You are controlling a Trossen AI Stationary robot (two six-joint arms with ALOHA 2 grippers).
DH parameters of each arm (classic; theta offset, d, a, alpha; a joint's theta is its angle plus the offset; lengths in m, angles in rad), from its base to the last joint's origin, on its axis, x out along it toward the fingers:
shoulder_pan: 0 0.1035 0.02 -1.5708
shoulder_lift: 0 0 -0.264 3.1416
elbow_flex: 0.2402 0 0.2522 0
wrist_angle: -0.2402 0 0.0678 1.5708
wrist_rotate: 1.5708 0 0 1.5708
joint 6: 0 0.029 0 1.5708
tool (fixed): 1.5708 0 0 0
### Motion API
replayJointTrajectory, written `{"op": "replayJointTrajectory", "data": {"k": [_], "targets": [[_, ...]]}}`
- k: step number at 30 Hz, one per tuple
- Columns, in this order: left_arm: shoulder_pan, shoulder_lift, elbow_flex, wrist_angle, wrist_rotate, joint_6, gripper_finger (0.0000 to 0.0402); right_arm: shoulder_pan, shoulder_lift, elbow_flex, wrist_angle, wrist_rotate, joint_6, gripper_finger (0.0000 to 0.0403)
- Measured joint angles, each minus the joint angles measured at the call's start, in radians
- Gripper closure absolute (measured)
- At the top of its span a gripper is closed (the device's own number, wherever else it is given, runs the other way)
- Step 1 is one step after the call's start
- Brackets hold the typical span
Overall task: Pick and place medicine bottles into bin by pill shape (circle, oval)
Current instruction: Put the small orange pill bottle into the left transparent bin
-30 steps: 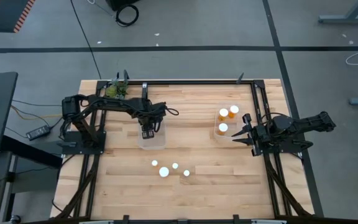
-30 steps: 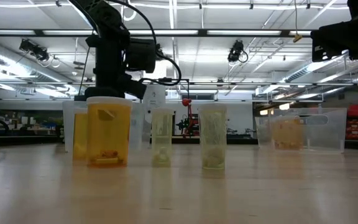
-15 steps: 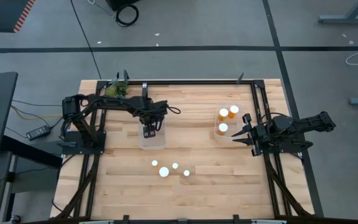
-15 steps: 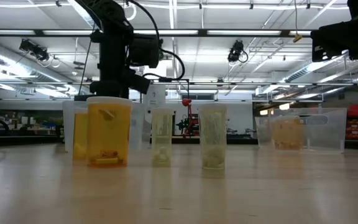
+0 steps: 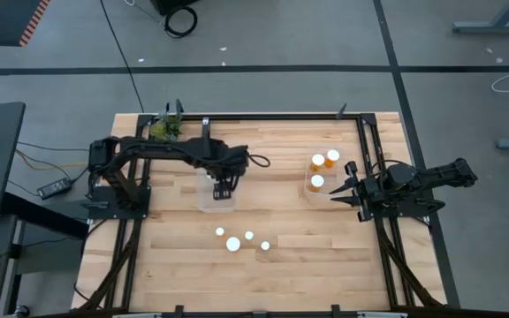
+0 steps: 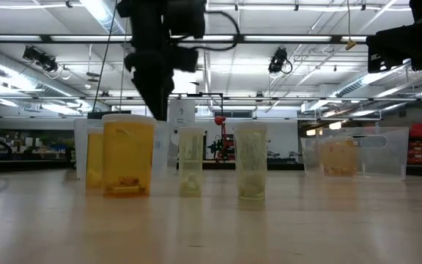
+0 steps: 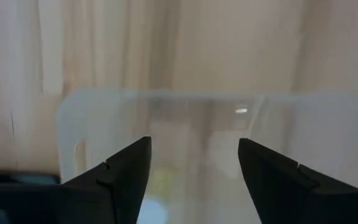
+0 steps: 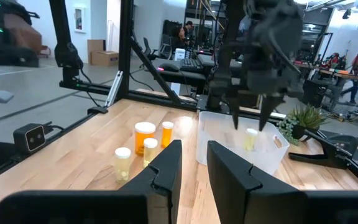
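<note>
Clear tub [image 5: 216, 196] beneath left hand [image 5: 222, 188] (fingers wide, empty), right hand [image 5: 344, 186] slightly open at table's edge

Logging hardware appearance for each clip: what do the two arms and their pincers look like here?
Both are dark, near-black jointed arms. The left pincer has two black, wedge-shaped fingers tapering to pointed tips, and a thin black cable loops beside its wrist. The right pincer ends in similar dark, angular fingers with stepped inner edges. No markings are legible on either.
</note>
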Motion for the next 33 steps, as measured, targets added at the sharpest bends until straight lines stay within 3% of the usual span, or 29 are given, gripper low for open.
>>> {"op": "replayJointTrajectory", "data": {"k": [7,21,33], "targets": [[-0.111,-0.001,0.076,0.001,0.000,-0.104,0.0157,0.000,0.000,0.000,0.000,0.000,0.000,0.0319],[-0.358,-0.001,0.079,-0.027,0.053,-0.354,0.0162,0.000,0.000,0.000,0.000,0.000,0.000,0.0319],[-0.462,-0.001,0.031,-0.032,0.042,-0.464,0.0168,0.000,0.000,0.000,0.000,0.000,0.000,0.0319]]}}
